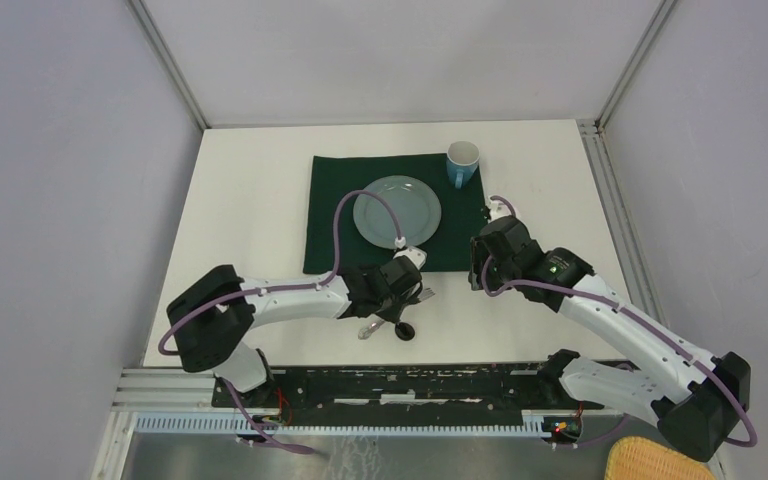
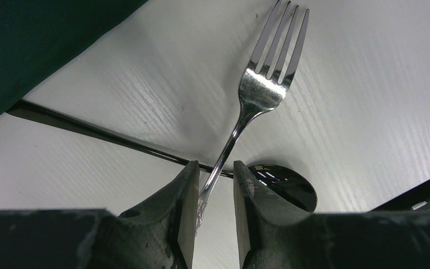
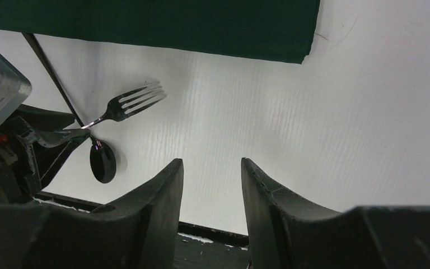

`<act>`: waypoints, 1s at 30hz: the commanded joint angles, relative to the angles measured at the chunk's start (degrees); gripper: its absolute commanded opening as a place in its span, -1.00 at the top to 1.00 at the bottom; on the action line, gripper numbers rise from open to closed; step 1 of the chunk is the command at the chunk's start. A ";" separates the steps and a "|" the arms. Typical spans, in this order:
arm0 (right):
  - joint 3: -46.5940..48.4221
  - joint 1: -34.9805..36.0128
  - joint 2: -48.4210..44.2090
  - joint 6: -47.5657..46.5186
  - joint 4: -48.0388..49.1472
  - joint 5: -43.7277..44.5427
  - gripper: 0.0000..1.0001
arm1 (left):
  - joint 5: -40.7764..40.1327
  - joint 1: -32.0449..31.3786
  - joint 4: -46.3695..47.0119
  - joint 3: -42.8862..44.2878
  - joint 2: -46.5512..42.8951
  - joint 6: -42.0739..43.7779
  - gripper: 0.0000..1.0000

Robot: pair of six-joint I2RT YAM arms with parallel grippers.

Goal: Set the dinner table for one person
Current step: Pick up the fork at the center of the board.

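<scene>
White and matte, the dinner table (image 1: 250, 200) lay under the left gripper (image 2: 215, 168), which we saw part-way open around the handle of a fork (image 2: 260, 89), and under the right gripper (image 3: 211, 165), hanging part-way open.

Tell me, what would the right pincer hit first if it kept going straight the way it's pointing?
Most likely the bare white dinner table: the open right pincer angles down at it. The green cloth lies farther on; the fork is off to the side.
</scene>
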 commanded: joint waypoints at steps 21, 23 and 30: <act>-0.84 -1.07 -2.73 0.14 -0.05 0.06 0.03 | 0.45 -0.60 3.70 3.40 6.02 4.11 0.29; -0.84 -1.03 -2.82 0.17 -0.05 0.16 0.04 | 0.46 -0.62 3.70 3.48 6.19 4.06 0.33; -0.75 -1.17 -2.91 0.04 -0.15 0.43 0.04 | 0.90 -0.62 2.77 4.47 6.70 3.80 0.83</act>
